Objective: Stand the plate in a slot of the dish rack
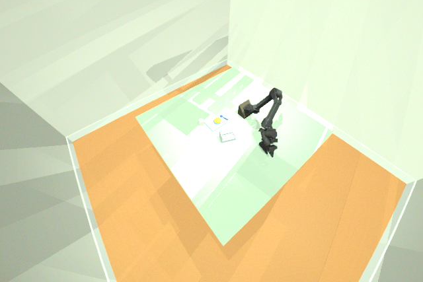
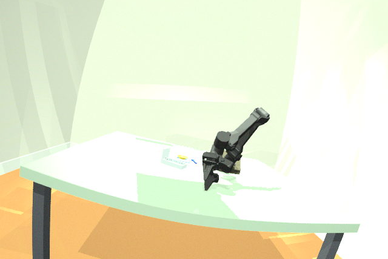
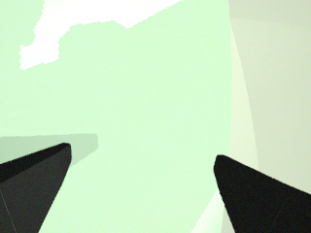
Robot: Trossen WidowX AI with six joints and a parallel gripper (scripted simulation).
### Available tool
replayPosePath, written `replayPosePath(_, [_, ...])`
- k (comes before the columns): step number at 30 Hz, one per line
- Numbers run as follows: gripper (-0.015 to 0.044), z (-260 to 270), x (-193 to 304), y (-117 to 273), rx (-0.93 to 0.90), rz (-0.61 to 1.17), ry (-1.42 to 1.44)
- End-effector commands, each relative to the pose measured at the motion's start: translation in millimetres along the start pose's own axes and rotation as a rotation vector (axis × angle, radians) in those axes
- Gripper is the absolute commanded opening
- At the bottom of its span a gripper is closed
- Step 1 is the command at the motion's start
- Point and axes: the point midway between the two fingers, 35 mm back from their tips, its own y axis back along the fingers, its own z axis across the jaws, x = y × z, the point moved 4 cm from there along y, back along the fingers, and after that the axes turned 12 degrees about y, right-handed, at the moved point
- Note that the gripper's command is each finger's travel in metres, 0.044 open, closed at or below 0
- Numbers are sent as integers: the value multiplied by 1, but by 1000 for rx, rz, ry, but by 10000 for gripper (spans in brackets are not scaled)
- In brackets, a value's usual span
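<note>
Hovering empty, jaws wide: gripper [image 2: 209, 184], tip-down over table [image 2: 94, 184], well apart from dish rack [image 1: 227, 136]; yellow plate [image 1: 217, 121] just beyond rack, ungrasped.

Glossy pale-green table [image 2: 175, 208], matt-black arm [image 2: 241, 130]

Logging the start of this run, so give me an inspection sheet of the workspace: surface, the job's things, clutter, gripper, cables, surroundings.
Surface: pale green table on dark legs, patched with bright light.
Job's things: white dish rack lies apart from the arm; a yellow round thing, possibly the plate, sits on a white mat beyond it.
Clutter: small blue item beside the yellow thing; small white object off the mat's other side.
Gripper: gripper open, holding nothing, pointed down close to the table, away from the rack.
Cables: nothing seen.
Surroundings: orange floor, pale walls.
</note>
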Motion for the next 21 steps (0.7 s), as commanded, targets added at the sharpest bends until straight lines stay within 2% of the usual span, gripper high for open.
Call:
replayPosePath(1, [400,5,19,0,-29,66,-22])
replayPosePath(11, [400,24,83,13,-169,251,-174])
replayPosePath(21, [400,47,145,43,-292,441,-364])
